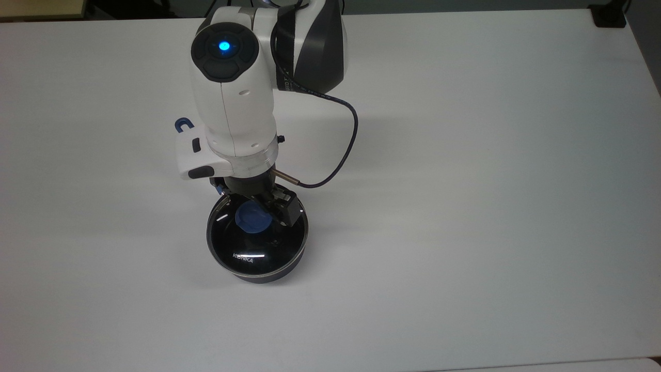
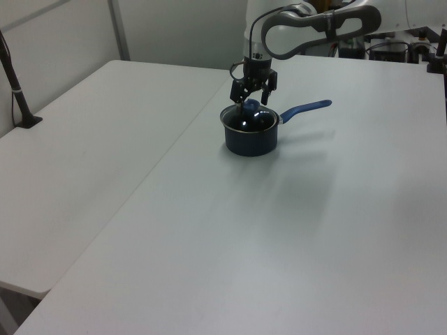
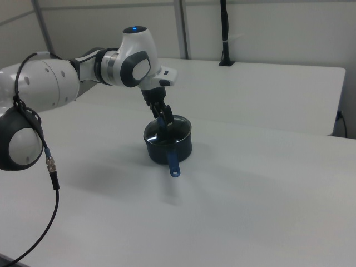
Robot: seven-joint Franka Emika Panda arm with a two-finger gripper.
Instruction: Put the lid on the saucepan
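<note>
Bare white table (image 1: 490,206) all round; the saucepan (image 2: 250,137) with its lid (image 1: 256,243) is the 1 obstacle.

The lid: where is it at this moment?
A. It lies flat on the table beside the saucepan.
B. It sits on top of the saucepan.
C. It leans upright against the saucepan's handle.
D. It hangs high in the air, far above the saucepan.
B: in the top view the lid covers the mouth of the saucepan, its rim matching the pot's rim, with the gripper at the blue knob.
</note>
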